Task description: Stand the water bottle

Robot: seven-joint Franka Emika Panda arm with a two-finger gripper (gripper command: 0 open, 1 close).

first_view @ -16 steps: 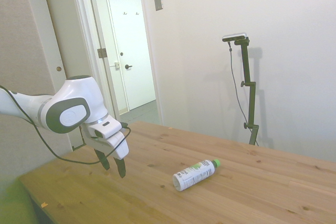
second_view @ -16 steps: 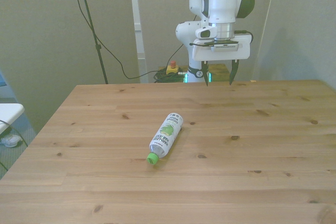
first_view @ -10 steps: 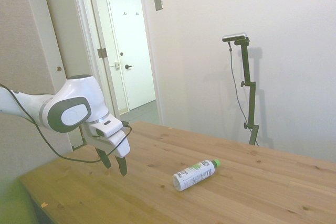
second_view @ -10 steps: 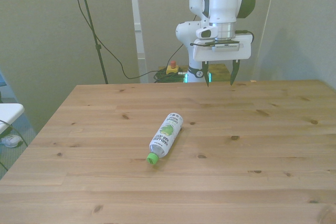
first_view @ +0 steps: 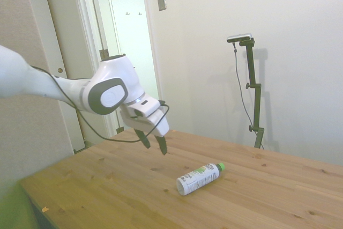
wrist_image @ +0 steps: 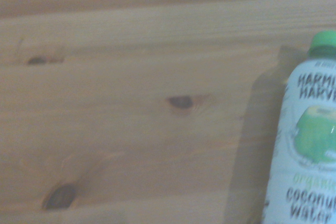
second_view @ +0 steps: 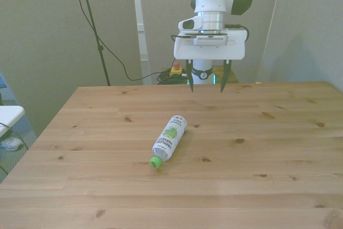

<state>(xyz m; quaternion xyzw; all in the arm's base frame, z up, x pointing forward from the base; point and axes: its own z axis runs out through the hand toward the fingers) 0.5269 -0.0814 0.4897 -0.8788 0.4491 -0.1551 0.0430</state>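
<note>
The water bottle (second_view: 170, 138) lies on its side on the surface (second_view: 268, 154), capped. The jaws (second_view: 207, 83) hang wide above, well apart from it. The wrist view reads its label print most clearly.

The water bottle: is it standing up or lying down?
Lying down. The water bottle rests lengthwise on the table, green cap pointing sideways.

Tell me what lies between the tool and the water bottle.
Nothing: in the front view only bare table separates the open tool from the lying water bottle.
</note>
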